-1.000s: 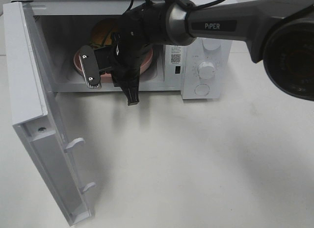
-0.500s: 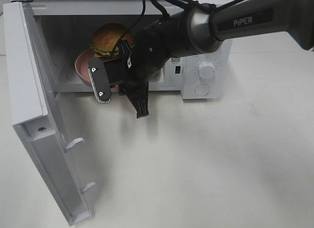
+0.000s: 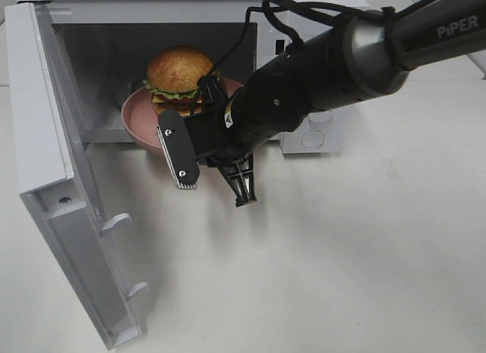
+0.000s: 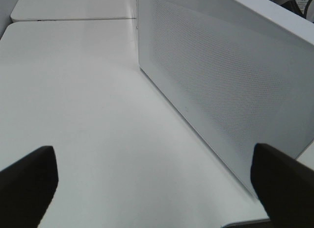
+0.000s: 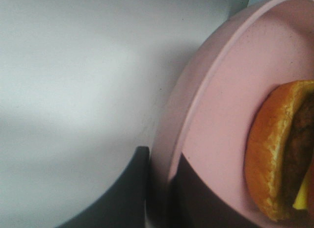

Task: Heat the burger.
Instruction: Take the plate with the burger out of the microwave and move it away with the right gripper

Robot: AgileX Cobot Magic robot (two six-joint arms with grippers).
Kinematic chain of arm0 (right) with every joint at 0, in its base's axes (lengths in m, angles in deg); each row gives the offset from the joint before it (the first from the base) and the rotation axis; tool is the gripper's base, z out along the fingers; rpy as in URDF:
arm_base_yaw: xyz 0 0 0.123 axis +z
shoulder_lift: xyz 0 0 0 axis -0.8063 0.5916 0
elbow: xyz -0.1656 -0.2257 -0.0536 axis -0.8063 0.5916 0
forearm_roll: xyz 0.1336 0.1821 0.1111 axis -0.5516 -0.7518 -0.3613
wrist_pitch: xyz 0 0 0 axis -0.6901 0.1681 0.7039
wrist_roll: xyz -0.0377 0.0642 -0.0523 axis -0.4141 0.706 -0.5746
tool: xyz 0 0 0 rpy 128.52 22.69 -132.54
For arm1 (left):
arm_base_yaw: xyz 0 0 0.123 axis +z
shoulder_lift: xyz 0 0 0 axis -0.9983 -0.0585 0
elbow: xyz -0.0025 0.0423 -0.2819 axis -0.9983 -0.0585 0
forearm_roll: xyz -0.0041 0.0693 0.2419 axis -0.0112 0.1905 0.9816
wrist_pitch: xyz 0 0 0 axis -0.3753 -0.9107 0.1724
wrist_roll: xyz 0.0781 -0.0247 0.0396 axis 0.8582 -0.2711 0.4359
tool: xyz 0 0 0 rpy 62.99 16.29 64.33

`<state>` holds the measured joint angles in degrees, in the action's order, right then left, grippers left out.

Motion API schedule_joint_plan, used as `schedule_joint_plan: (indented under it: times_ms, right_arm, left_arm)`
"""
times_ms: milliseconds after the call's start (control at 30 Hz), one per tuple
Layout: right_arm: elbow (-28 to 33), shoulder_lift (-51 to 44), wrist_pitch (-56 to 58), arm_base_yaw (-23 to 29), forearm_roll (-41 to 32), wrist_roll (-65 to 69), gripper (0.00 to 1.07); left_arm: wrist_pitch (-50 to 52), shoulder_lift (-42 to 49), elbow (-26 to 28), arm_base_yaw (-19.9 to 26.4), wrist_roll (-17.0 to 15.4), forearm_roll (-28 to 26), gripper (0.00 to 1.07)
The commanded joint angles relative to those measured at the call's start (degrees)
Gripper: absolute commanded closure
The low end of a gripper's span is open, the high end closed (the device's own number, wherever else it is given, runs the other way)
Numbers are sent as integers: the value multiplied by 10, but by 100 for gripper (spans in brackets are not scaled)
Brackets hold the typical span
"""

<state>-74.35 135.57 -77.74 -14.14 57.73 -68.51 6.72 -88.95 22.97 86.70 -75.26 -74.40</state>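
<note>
From the high exterior camera, the white box-shaped microwave oven [image 3: 304,34] is standing with its hinged white door [image 3: 61,186] swung fully open, which is leaving the cavity free for loading. The dark, thick right arm [image 3: 326,72] is reaching in from the right across the opening, and the right gripper [image 3: 228,152] is sitting at the near rim of the round pink plate [image 3: 137,114], and its jaws are visible below the wrist here. The burger [image 3: 180,80], a glossy golden-brown bun with frilly green lettuce, yellow cheese and a dark patty, is resting on that plate at the mouth of the oven; the plate seems tilted and partly over the sill, so it is probably being carried by its edge rather than standing on the oven floor.

In the left wrist camera, the left gripper [image 4: 157,184] is hanging with its two dark fingertips [image 4: 27,181] spread wide and nothing between them, beside the perforated open door of the oven on the pale tabletop [image 4: 88,115]. It looks parked out of the way.

In the right wrist camera, the dark jaws are pinching the plate's rim, one inside and one outside, clenched on the thin edge. The bun's underside is lying just beyond, clear of the jaws, so the food is not being squeezed.
</note>
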Motion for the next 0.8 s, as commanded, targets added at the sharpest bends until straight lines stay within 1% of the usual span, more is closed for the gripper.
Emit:
schedule_joint_plan:
  times_ms: [33,67,100,167,233,267,300,333,400,433,467,500,567,600,633,667,733,800]
  right_arm:
    - [21,-36,-52,-1,10,-4,107]
    - [35,-44,-58,-1,10,-4,107]
    - [35,-44,-58,-1,10,-4,107]
    - [85,-80,-75,-1,12,-4,107]
    - [96,-88,-77,-1,13,-4,107]
    - [122,-105,-87,-1,13,-4,107]
    - [122,-105,-87,-1,13,-4,107]
    - [148,-124,-93,-1,13,-5,107]
    - [158,-134,-95,-1,13,-5,107]
    - [182,-154,-104,-1,14,-5,107]
    - [182,-154,-104,-1,14,-5,107]
    - [209,-175,-109,-1,14,-5,107]
    - [219,-184,-111,-1,14,-5,107]
    - [245,-206,-117,-1,14,-5,107]
    - [245,-206,-117,-1,14,-5,107]
    - [270,-229,-119,-1,15,-5,107]
    - [280,-238,-119,-1,17,-5,107]
    - [312,-271,-119,-1,30,-5,107]
  left_arm:
    - [4,9,-1,1,-1,-1,6]
    - [4,9,-1,1,-1,-1,6]
    - [4,9,-1,1,-1,-1,6]
    - [4,9,-1,1,-1,-1,6]
    - [4,9,-1,1,-1,-1,6]
    - [4,9,-1,1,-1,-1,6]
    - [4,9,-1,1,-1,-1,6]
    - [4,9,-1,1,-1,-1,6]
    - [4,9,-1,1,-1,-1,6]
    - [4,9,-1,1,-1,-1,6]
    - [4,9,-1,1,-1,-1,6]
    - [4,9,-1,1,-1,-1,6]
    - [4,9,-1,1,-1,-1,6]
    - [4,9,-1,1,-1,-1,6]
    - [4,9,-1,1,-1,-1,6]
    - [4,9,-1,1,-1,-1,6]
    - [4,9,-1,1,-1,-1,6]
    - [4,9,-1,1,-1,-1,6]
